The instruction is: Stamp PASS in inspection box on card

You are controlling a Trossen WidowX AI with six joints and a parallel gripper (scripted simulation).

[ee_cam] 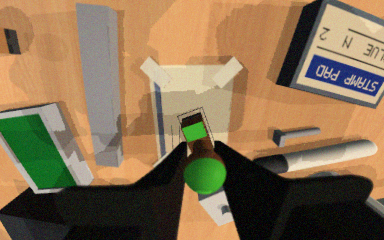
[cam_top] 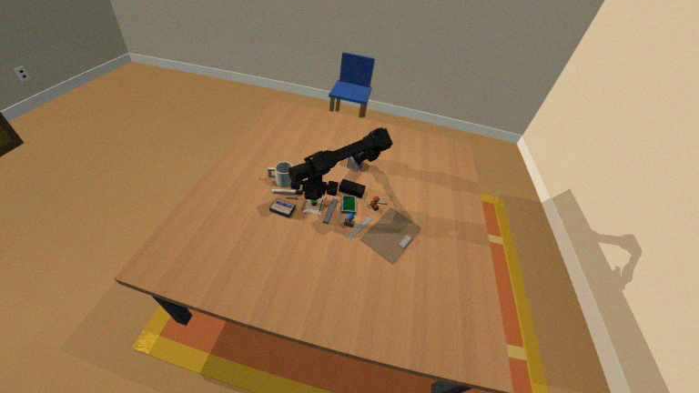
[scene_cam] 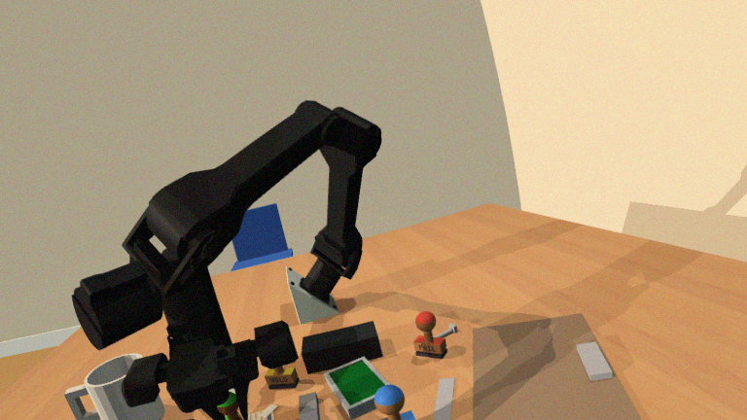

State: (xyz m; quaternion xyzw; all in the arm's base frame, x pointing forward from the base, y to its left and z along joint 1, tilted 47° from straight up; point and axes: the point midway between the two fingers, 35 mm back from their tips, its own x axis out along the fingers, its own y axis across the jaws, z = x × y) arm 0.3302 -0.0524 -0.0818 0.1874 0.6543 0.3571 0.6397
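Observation:
My gripper (ee_cam: 202, 150) is shut on the green-knobbed stamp (ee_cam: 205, 175) (scene_cam: 227, 400), knob toward the wrist camera. The stamp stands over the card (ee_cam: 195, 82) (cam_top: 312, 208), its base inside the outlined inspection box (ee_cam: 211, 129). I cannot tell whether the base touches the card, and the box's surface under it is hidden. The card is taped at its far corners and has a blue stripe down one side. The open green ink pad (ee_cam: 37, 150) (scene_cam: 358, 382) (cam_top: 349, 204) lies left of the card in the wrist view.
A grey bar (ee_cam: 99, 85) (cam_top: 330, 211) lies between pad and card. A STAMP PAD tin (ee_cam: 340, 55) (cam_top: 282, 207), white marker (ee_cam: 330, 155) and mug (cam_top: 284, 175) (scene_cam: 118, 388) are nearby. FAIL (scene_cam: 429, 343), HOLD (scene_cam: 280, 377) and blue-knobbed (scene_cam: 389, 398) stamps stand around the pad, beside a black block (scene_cam: 341, 346).

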